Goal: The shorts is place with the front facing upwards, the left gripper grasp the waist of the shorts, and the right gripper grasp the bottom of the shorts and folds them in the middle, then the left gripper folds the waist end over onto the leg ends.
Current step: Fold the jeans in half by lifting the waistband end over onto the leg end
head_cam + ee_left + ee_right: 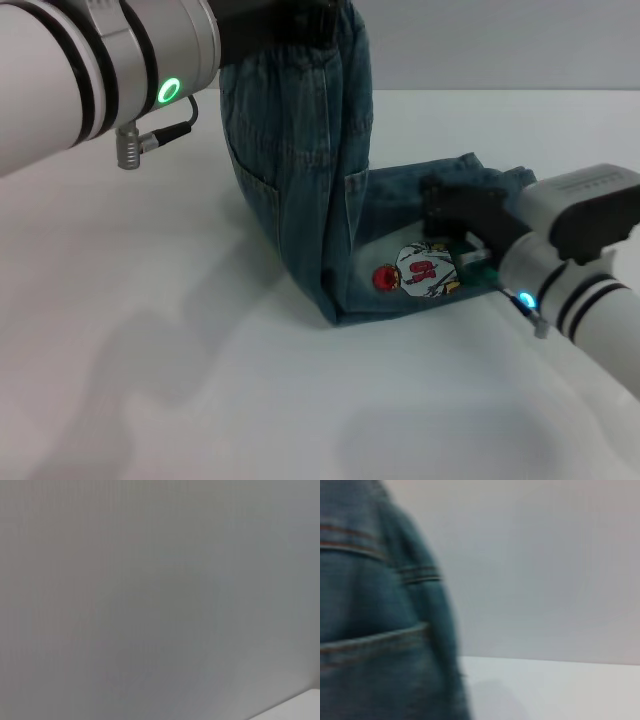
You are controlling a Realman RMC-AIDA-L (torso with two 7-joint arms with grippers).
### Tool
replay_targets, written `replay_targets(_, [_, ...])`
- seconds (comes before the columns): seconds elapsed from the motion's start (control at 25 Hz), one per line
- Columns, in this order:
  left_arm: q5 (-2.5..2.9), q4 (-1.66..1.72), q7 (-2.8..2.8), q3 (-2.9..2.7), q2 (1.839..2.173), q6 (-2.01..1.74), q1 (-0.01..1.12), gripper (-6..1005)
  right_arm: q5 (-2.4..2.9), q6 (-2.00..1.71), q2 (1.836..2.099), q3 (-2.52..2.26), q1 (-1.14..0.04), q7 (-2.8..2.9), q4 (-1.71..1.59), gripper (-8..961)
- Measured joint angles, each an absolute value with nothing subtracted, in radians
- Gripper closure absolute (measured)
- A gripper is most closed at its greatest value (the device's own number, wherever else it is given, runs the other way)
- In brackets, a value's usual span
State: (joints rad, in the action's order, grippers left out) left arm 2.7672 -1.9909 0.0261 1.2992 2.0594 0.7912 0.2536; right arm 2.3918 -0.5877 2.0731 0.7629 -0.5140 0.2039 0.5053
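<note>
The blue denim shorts (300,160) are folded lengthwise. Their waist end is lifted high above the table and the leg ends lie flat on it. My left gripper (300,25), at the top of the head view, is shut on the waist, and the cloth hangs from it. A red and white printed patch (420,272) faces up on the flat part. My right gripper (455,215) moves over the leg ends at the right, its fingertips hidden. The right wrist view shows the hanging shorts (370,630) close up, with a pocket seam. The left wrist view shows no shorts.
The white table (150,380) stretches to the left and front of the shorts. A grey wall stands behind it. A cable connector (130,150) hangs under my left forearm. Only a pale table corner (300,707) shows in the left wrist view.
</note>
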Motion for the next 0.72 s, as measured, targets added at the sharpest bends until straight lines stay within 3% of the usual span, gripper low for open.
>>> replay_targets(0.48, [2.745, -1.888, 0.035, 1.18, 2.06, 0.576, 0.253, 945, 2.391, -0.797, 2.069, 0.931, -0.39, 0.111, 0.431, 954])
replay_targets(0.72, [2.685, -1.7, 0.036, 1.058, 2.063, 0.354, 0.291, 934, 2.392, -0.852, 2.044, 1.009, -0.259, 0.046, 0.521, 954])
